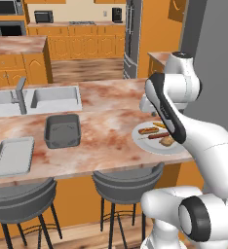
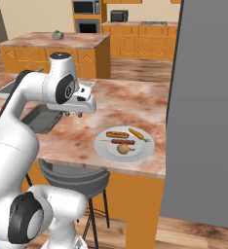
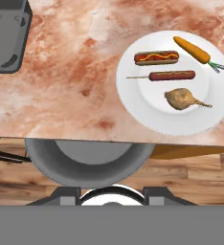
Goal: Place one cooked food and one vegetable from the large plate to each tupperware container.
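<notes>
The table, a marbled island top, carries every task item, laid apart so each can be reached from above. The claw hangs clear over it, above the bare stretch between tub and plate; its jaws cannot be made out, so whether they stand open or closed I cannot tell, and nothing is seen in them. The large plate sits ahead and to the claw's right near the table edge. The dark-grey tub lies to its left, and the light-grey flat tray farther left; both look empty. On the plate, untouched: hot dog, skewered sausage, carrot, and a pale root vegetable, each separate, allowing single picks.
</notes>
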Available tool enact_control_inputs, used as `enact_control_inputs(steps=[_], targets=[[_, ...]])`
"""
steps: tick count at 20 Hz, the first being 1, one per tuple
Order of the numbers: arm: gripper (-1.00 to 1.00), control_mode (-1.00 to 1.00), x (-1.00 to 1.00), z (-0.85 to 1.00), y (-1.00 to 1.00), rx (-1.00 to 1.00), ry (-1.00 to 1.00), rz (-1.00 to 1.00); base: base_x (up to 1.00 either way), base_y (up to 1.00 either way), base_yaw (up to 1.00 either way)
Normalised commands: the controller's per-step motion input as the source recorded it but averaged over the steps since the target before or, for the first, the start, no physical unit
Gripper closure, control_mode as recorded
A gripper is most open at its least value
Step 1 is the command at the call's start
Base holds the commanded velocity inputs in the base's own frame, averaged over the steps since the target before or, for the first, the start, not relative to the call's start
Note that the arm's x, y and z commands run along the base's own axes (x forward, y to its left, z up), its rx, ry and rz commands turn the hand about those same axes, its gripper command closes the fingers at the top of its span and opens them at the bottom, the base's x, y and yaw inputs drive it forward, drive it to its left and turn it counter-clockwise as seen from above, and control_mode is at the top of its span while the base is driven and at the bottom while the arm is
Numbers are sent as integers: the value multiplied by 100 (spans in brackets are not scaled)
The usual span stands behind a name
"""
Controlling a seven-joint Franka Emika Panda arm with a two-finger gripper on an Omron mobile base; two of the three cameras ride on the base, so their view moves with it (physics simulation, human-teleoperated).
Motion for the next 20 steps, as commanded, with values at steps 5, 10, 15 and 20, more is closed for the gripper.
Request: enact_control_inputs(steps=[5, 10, 15, 20], targets=[[-100, -100, -44, -6, -8, 0, 2, 0, 0, 0, 0], [-100, -100, -35, -40, -27, -3, 2, 0, 0, 0, 0], [-100, -100, 7, -54, -41, -3, 6, 0, 0, 0, 0], [-100, -100, 26, -58, -43, -3, 8, -1, 0, 0, 0]])
